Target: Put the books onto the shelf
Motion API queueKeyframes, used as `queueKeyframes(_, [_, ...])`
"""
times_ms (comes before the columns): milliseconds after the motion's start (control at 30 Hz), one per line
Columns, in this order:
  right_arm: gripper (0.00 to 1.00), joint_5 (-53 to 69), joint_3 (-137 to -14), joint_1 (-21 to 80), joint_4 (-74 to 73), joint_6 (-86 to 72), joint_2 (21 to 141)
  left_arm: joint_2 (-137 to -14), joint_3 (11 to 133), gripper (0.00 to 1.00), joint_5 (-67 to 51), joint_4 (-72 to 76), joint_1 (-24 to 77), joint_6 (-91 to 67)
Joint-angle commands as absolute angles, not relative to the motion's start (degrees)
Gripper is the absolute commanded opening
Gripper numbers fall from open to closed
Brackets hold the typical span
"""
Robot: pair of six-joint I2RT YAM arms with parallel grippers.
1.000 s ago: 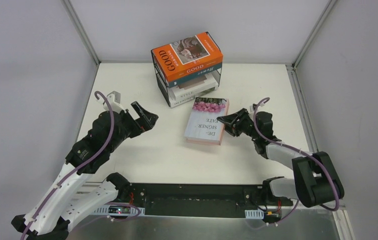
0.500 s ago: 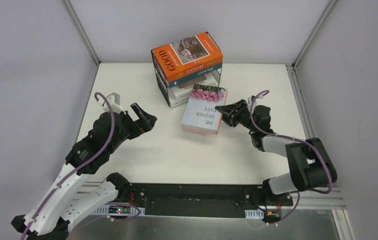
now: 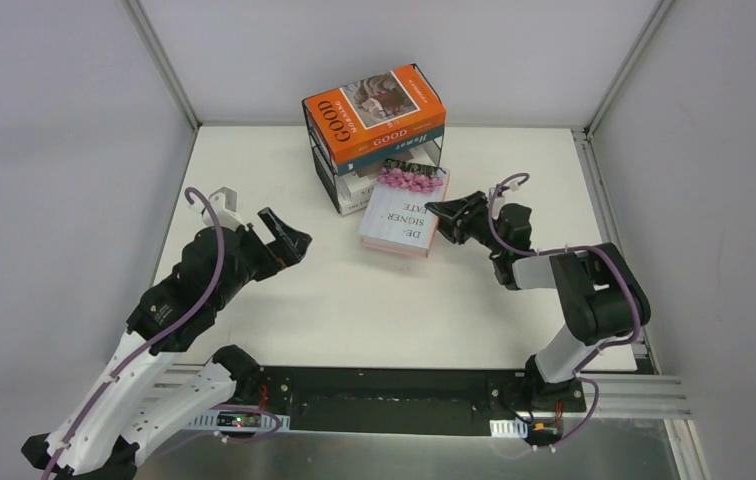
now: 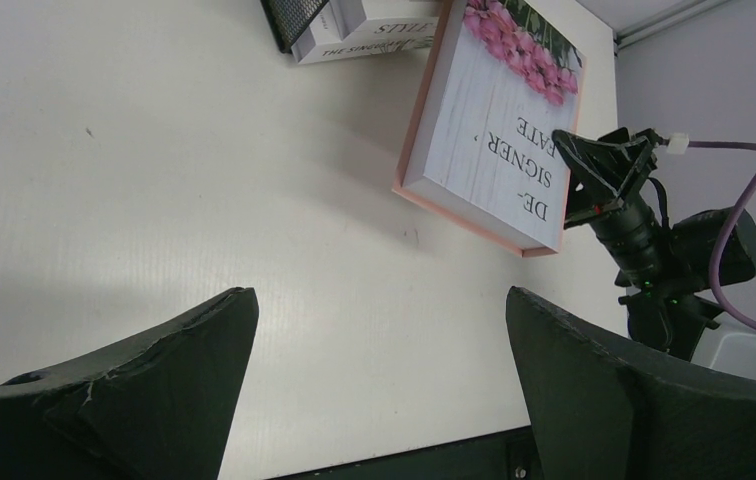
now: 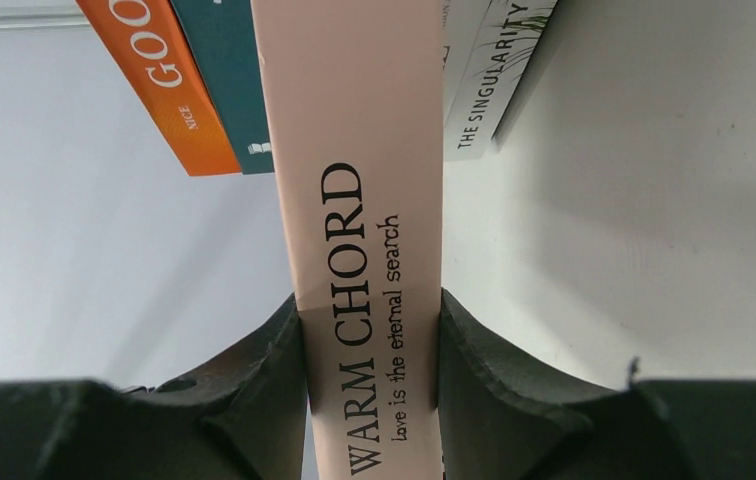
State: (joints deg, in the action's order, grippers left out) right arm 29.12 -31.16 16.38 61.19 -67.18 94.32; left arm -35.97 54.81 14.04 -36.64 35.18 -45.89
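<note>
The pink-flower book [image 3: 401, 215] hangs just above the table, with my right gripper [image 3: 441, 213] shut on its pink spine [image 5: 359, 170]. Its flowered end reaches the mouth of the lower tier of the shelf [image 3: 321, 168], over the white books [image 3: 359, 192] lying there. The orange "GOOD" book [image 3: 374, 108] lies on the shelf's top board, with a teal book [image 5: 224, 80] directly under it. My left gripper [image 3: 289, 232] hovers open over bare table left of the shelf, nothing between its fingers [image 4: 174, 340].
The shelf stands at the back middle of the white table [image 3: 284, 300], close to the rear wall. Grey walls with metal posts [image 3: 594, 100] enclose the sides. A black rail [image 3: 394, 395] runs along the near edge.
My right gripper has carried the pink-flower book away from the arms, until its flowered end met the shelf's lower opening. The left arm has barely moved.
</note>
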Motion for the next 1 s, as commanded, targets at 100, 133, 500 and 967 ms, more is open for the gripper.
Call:
queueKeyframes(100, [0.0,26.74,-35.77,16.71,68.39,-72.49,96.85,-35.08,55.37,1.0,15.12,-37.17,34.96,-45.91])
queueKeyframes(133, [0.0,26.27,-36.34,16.74,68.48,-72.86,97.42,-35.05,55.37,1.0,15.14,-37.25,34.98,-45.99])
queueKeyframes(500, [0.0,13.64,-41.86,19.28,60.59,-72.99,99.63,-32.5,55.63,1.0,15.87,-39.34,34.98,-46.32])
queueKeyframes(967, [0.0,-6.94,-49.84,26.68,50.73,-70.24,102.96,-27.71,56.21,1.0,17.61,-43.95,34.99,-47.76])
